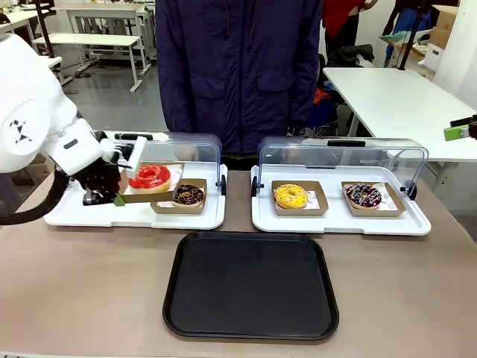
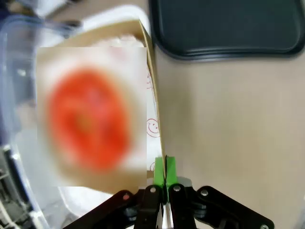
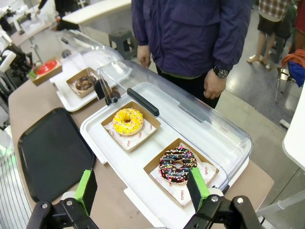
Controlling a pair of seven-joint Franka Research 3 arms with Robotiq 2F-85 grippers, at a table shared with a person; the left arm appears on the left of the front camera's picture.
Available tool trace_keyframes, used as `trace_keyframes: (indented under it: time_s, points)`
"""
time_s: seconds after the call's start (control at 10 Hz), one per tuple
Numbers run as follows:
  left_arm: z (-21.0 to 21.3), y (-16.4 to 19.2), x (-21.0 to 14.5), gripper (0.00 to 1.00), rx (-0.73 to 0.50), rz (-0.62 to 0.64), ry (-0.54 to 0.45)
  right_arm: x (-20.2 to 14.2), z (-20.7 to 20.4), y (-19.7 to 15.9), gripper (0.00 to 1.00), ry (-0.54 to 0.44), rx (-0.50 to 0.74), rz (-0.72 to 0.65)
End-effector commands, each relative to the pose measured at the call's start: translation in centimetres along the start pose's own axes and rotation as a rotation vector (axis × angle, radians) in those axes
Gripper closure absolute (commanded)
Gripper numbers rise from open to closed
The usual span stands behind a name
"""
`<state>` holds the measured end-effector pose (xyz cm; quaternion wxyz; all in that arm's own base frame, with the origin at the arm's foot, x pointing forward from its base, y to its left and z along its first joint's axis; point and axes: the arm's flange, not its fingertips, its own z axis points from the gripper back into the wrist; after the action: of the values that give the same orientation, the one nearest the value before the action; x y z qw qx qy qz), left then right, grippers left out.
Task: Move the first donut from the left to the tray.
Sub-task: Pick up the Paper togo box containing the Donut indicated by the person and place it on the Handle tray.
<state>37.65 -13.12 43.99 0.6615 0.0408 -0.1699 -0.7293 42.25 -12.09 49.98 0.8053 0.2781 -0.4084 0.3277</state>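
The red-glazed donut [image 1: 149, 177] sits in its brown cardboard holder [image 1: 141, 195], lifted and tilted above the left white tray. My left gripper [image 1: 118, 198] is shut on the holder's near-left edge. In the left wrist view the green pads [image 2: 164, 171] pinch the holder's thin wall [image 2: 155, 119], with the donut [image 2: 88, 119] blurred to their left and the black tray [image 2: 228, 24] above. The black tray [image 1: 250, 283] lies bare at the table's front middle. My right gripper [image 3: 142, 188] hangs open high to the right of the right white tray, and it also shows at the right edge [image 1: 458, 131].
A chocolate donut [image 1: 188, 195] stays on the left white tray [image 1: 74, 215]. A yellow donut [image 1: 291, 196] and a sprinkled chocolate donut [image 1: 364, 195] sit on the right white tray [image 1: 339, 222]. Both clear lids are raised. A person [image 1: 238, 67] stands at the far side.
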Motion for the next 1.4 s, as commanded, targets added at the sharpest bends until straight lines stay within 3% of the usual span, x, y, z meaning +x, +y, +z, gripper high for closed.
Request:
trace_keyframes:
  time_s: [0.0, 0.3, 0.4, 0.8, 1.0, 1.3]
  points:
    - [0.4, -4.8, 2.5, 0.98, 0.0, -0.016, 0.013, 0.2, -0.1, -0.2, 0.0, -0.031, 0.003, 0.012]
    - [0.1, -7.3, 4.2, 0.98, -0.029, -0.084, 0.075, 0.2, -0.1, -0.2, 0.0, -0.031, 0.003, 0.012]
    - [1.3, -2.5, 6.1, 0.98, -0.024, -0.057, 0.003, 0.2, -0.1, -0.2, 0.0, -0.031, 0.003, 0.012]
    - [1.2, -2.7, 6.1, 0.98, -0.037, -0.064, 0.014, 0.2, -0.1, -0.2, 0.0, -0.031, 0.003, 0.012]
    - [1.3, -6.7, 11.4, 0.98, -0.005, -0.04, -0.038, 0.2, -0.1, -0.2, 0.0, -0.031, 0.003, 0.012]
    - [-1.3, -12.7, 18.3, 0.98, -0.043, -0.018, 0.012, 0.2, -0.1, -0.2, 0.0, -0.031, 0.003, 0.012]
